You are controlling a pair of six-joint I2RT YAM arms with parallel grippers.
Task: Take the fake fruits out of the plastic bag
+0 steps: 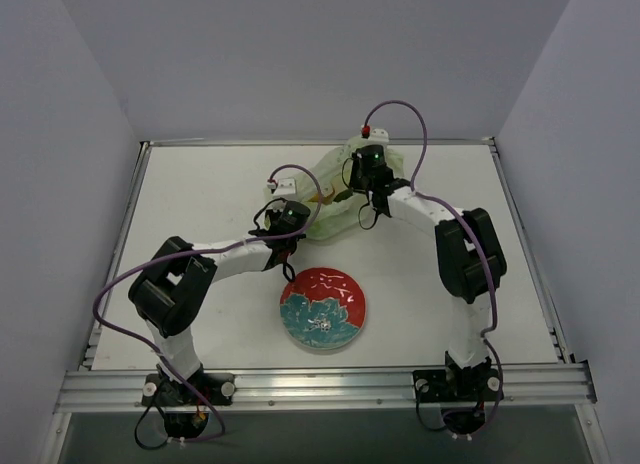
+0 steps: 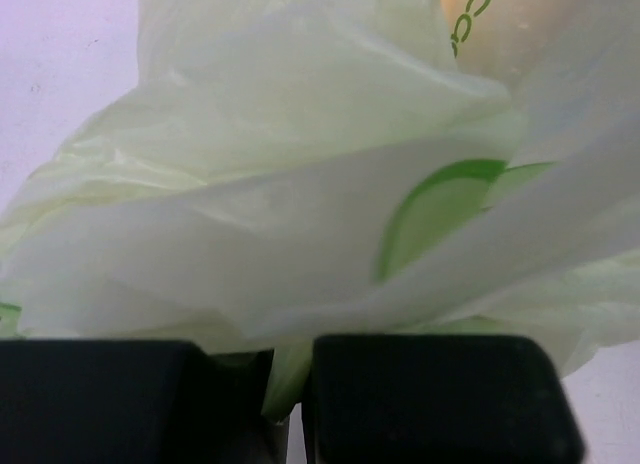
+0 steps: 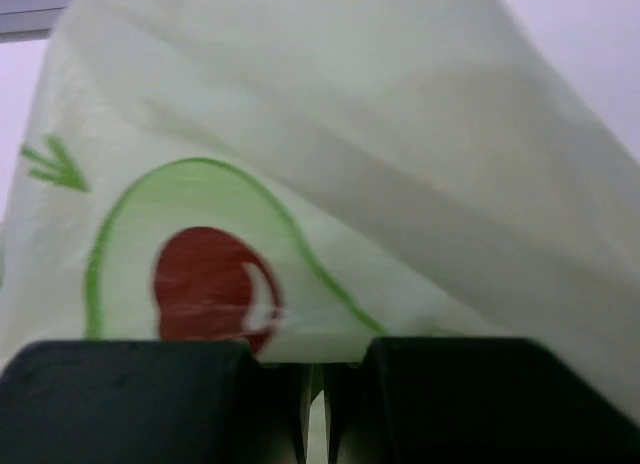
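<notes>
The plastic bag (image 1: 340, 189) lay crumpled at the far middle of the table (image 1: 200, 204), beyond the floral plate (image 1: 323, 309). Left gripper (image 2: 290, 389) — clenched on a fold of the bag's film, pinched between its 2 fingers at the bag's near-left side. Right gripper (image 3: 315, 389) — likewise clamped on a sliver of film, at the bag's far-right side. We noted an orange patch (image 2: 500, 24) through the film; fruit or print, we could not tell.
</notes>
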